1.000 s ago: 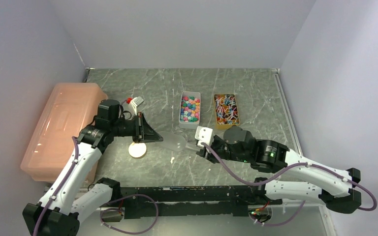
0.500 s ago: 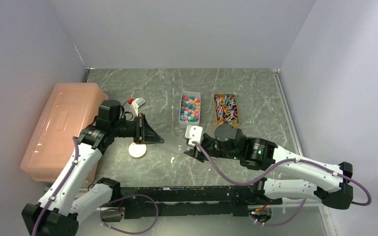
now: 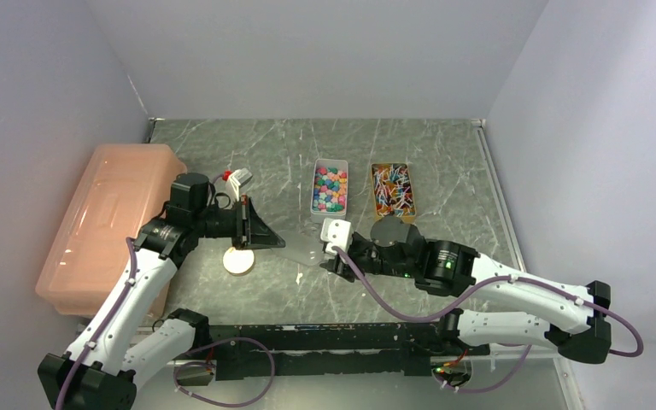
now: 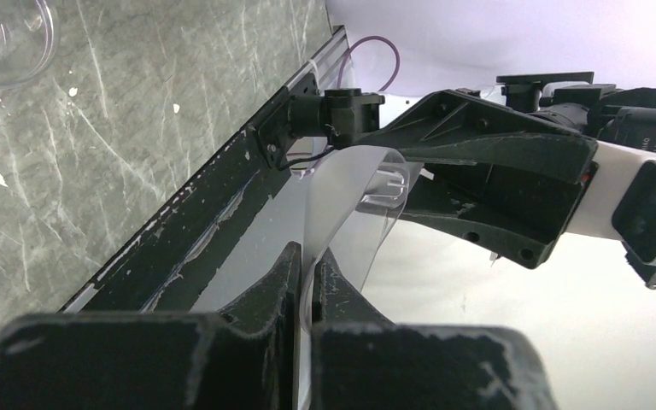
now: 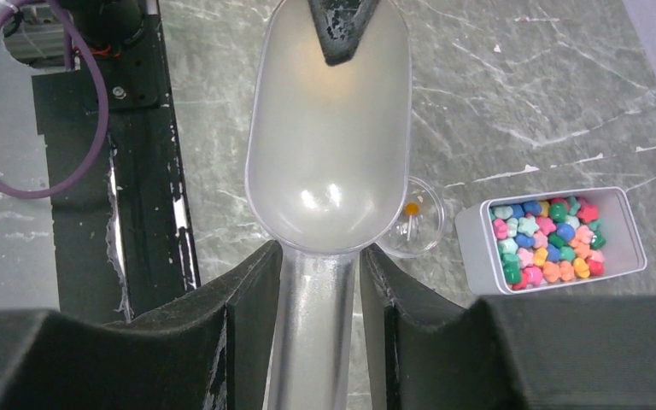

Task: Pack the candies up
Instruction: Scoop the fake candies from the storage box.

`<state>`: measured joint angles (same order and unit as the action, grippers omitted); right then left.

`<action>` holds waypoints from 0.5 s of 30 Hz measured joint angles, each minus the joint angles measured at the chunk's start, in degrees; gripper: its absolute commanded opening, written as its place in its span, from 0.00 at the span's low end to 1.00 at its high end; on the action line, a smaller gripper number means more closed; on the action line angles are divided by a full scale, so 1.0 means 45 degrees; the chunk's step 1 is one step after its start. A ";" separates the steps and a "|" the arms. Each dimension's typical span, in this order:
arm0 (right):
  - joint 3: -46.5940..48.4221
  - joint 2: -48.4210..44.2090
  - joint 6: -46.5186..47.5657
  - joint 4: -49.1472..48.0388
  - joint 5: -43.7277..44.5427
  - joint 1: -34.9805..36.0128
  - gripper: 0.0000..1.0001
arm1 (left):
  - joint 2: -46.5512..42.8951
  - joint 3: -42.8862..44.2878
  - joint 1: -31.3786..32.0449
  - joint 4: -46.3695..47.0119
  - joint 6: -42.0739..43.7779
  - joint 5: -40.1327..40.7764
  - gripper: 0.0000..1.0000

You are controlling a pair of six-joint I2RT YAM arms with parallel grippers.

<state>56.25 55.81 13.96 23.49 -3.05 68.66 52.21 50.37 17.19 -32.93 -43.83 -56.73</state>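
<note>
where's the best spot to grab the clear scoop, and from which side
The scoop by its narrow handle, from behind the bowl, a finger each side, as the right gripper has it. The bowl is wide and must stay open.

The scoop [image 5: 329,145] hides part of the small clear dish [image 5: 436,224], whose orange speck [image 5: 411,207] is too small to identify.

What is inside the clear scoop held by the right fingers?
Nothing visible: the scoop bowl looks empty in the right wrist view. Its far tip is covered by the left arm's fingers. The candies lie in the white tray.
</note>
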 measured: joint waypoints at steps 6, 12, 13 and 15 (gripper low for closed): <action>-0.0481 -0.0131 -0.0010 -0.0403 0.0078 0.0005 0.41 | 0.0000 0.0000 0.0000 0.0175 -0.0107 0.0058 0.03; -0.0806 -0.0476 -0.0131 -0.0889 0.0350 0.0000 0.26 | 0.0000 0.0000 0.0010 0.0325 -0.0228 0.0092 0.03; -0.0884 -0.0544 -0.0204 -0.0976 0.0418 0.0000 0.25 | 0.0000 -0.0005 0.0010 0.0413 -0.0253 0.0097 0.03; -0.1059 -0.0670 -0.0248 -0.1156 0.0437 0.0000 0.24 | 0.0000 -0.0005 0.0024 0.0515 -0.0330 0.0087 0.03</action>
<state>51.48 52.80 12.84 18.28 -1.08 68.66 52.21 50.35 17.30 -30.61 -45.32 -56.34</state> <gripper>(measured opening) 0.344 0.064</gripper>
